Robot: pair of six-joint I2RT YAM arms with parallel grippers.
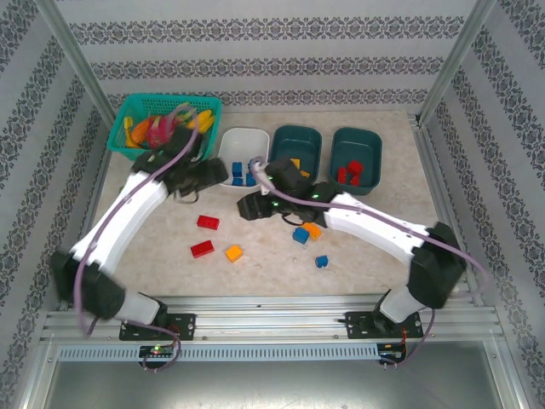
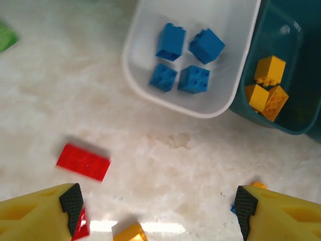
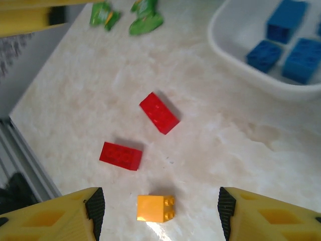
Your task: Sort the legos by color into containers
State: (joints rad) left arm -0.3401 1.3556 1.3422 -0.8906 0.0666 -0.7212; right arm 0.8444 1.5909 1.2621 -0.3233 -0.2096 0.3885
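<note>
the sorting looks well along: in the upper middle of the top view the white tub (image 1: 243, 143) holds blue bricks (image 2: 183, 60), the teal tub (image 1: 294, 141) touching its right side holds orange ones, and the far-right teal tub (image 1: 358, 143) holds red

six legos lie loose on the counter (image 1: 255, 273) at the centre of that frame (two red, two orange, two blue)

the left end effector (image 2: 158, 211) is spread wide and empty, hanging over bare counter just below the white tub in its own view; i'd guess it sits there because that is the drop point for blue

the right end effector (image 3: 160, 215) is also spread wide and grips nothing, with an orange brick (image 3: 155, 208) lying between its fingers at the bottom of its view, but it reads to me as heading to pick the upper red brick, bound for the far-right tub

two red bricks (image 3: 159, 113) lie above and left of it, well apart from the green wrappers (image 3: 145, 17) at the top edge
</note>
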